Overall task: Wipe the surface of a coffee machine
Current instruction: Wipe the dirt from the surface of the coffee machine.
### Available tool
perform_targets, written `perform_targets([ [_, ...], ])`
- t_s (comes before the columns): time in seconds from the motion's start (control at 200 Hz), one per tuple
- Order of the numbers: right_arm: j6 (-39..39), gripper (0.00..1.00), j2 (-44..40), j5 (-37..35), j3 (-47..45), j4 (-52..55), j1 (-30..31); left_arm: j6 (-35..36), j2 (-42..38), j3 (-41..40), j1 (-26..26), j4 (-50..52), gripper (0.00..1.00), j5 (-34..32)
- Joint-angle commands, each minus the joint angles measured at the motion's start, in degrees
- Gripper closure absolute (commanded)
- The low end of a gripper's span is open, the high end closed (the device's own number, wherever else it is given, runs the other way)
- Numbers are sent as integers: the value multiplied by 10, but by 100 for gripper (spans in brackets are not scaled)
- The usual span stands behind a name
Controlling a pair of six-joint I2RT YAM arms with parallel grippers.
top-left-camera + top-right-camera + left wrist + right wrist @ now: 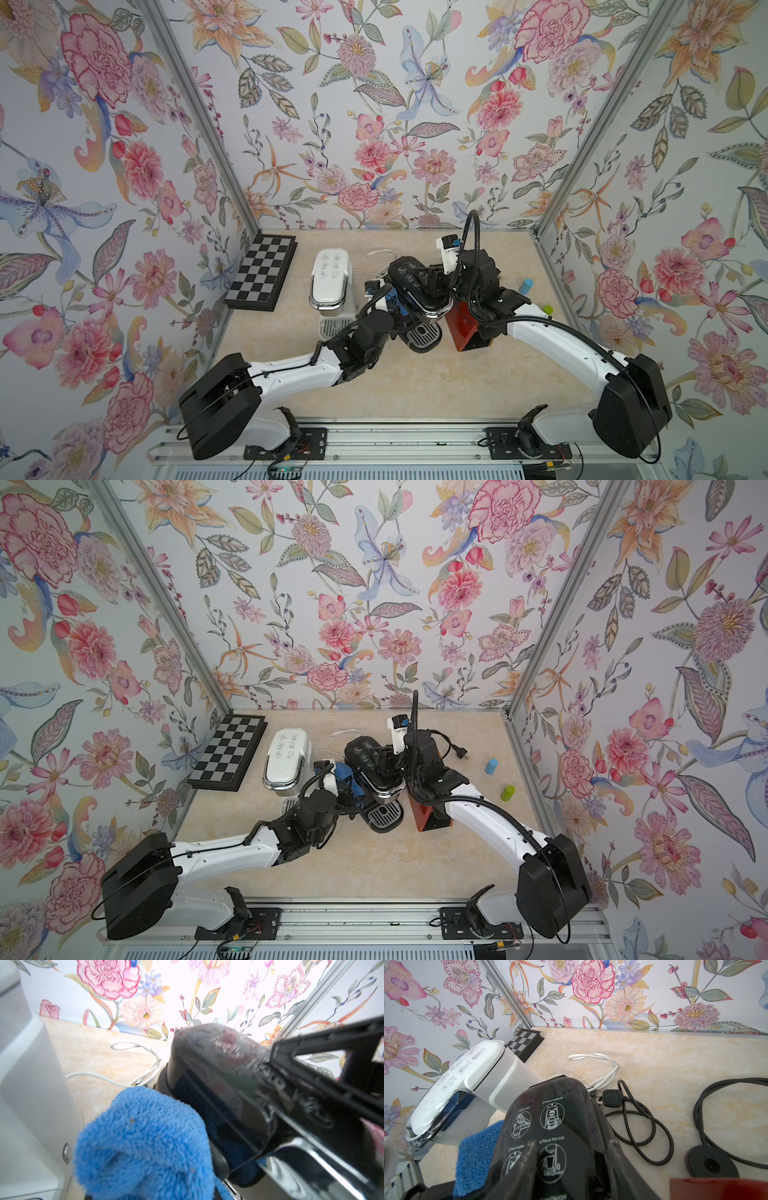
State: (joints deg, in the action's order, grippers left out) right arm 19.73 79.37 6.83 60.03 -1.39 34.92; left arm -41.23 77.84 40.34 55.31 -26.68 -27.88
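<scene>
Blue cloth (pixel 145 1142) crowds my left wrist view, pinched tight in the left gripper (pixel 344 786) at the side of the black coffee machine (pixel 554 1126) mid-table. Right gripper (pixel 432 279) straddles its lid; whether it clamps I cannot tell. I want slow sweeps with light pressure so the machine doesn't slide.

free: front of counter (pixel 415 386) bare | blocked: gap between white machine (pixel 329 279) and black machine (pixel 409 272), blue cloth (pixel 145 1136) inside

Blur smears the black coffee machine (pixel 239 1088), and the red block (pixel 718 1188), perhaps a box, is cropped.
</scene>
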Motion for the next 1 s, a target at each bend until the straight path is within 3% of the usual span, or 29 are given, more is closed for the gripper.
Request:
perform_targets([
  [0.0, 18, 44, 6, 45, -24, 46, 19, 35, -30, 47, -1, 7, 100, -11],
  [0.46, 19, 44, -1, 41, -33, 43, 34, 5, 4, -14, -29, -49, 100, -2],
  [0.996, 22, 44, -3, 40, -50, 42, 36, -51, 135, -104, -35, -191, 100, 57],
])
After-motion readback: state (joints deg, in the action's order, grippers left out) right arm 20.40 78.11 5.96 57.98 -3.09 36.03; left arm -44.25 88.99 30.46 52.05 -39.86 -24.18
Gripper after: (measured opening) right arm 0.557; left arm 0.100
